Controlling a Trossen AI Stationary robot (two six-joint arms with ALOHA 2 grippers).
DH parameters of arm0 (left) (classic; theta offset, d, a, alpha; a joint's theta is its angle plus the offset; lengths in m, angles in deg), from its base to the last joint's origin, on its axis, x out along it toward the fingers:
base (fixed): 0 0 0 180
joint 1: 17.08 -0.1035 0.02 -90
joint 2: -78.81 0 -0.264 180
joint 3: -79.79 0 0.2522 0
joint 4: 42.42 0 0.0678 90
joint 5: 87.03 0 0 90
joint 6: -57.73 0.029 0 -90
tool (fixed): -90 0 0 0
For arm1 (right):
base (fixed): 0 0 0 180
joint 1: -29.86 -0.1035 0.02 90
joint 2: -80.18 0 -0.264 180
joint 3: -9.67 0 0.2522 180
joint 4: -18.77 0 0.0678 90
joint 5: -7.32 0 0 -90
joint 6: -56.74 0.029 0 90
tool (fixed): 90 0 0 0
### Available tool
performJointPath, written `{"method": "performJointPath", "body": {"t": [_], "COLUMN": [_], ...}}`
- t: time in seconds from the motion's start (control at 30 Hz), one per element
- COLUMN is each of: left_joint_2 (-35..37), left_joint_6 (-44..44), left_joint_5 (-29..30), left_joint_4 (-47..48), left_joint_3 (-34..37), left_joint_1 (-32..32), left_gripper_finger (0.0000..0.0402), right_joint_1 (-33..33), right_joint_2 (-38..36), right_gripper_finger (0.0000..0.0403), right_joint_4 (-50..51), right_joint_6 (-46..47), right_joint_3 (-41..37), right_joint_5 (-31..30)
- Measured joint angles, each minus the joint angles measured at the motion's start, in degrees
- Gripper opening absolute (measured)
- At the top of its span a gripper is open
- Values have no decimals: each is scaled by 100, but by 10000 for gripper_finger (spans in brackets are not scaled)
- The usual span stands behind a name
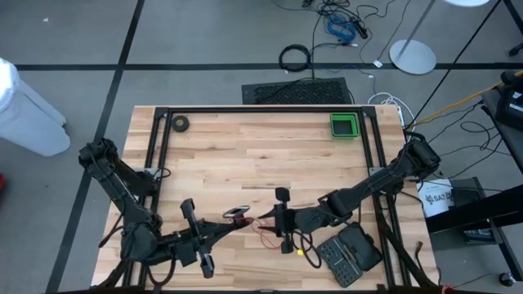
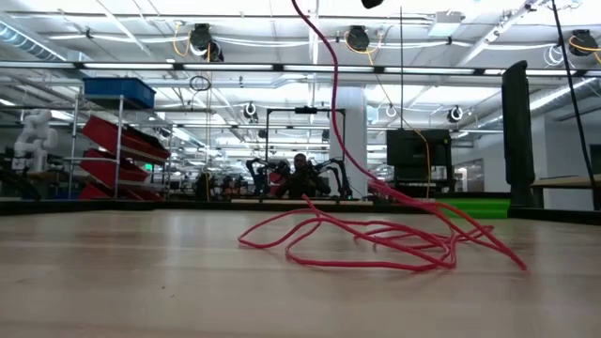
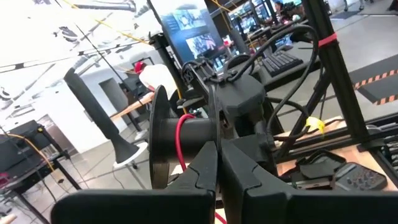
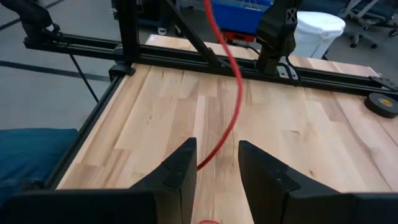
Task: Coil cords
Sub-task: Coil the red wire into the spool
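Low view: red cord (image 2: 331, 103) rises near-vertical from loose tabletop tangle.

Smooth pale wooden table (image 1: 245, 155); glossy red cord (image 2: 376, 235), seemingly plastic-coated.

The middle and far stretch of the table (image 1: 245, 147) lies bare, giving open passage. At the near edge, loose loops of red cord (image 2: 376, 239) sprawl across the boards, with 1 strand rising steeply. A green bin (image 1: 344, 125) and black roll (image 1: 179, 123) occupy the far corners.
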Motion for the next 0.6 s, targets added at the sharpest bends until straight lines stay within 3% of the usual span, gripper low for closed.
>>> {"method": "performJointPath", "body": {"t": [0.33,0.5,0.6], "left_joint_2": [0,0,0], "left_joint_6": [0,0,2], "left_joint_5": [65,65,67], "left_joint_4": [-2,-1,-2], "left_joint_3": [0,0,0], "left_joint_1": [-4,-4,7], "left_gripper_finger": [7,8,8], "right_joint_1": [137,246,276], "right_joint_2": [125,198,173], "right_gripper_finger": [55,10,3], "right_joint_4": [6,113,228], "right_joint_6": [40,130,229], "right_joint_3": [0,-2,-2], "right_joint_5": [581,597,711]}}
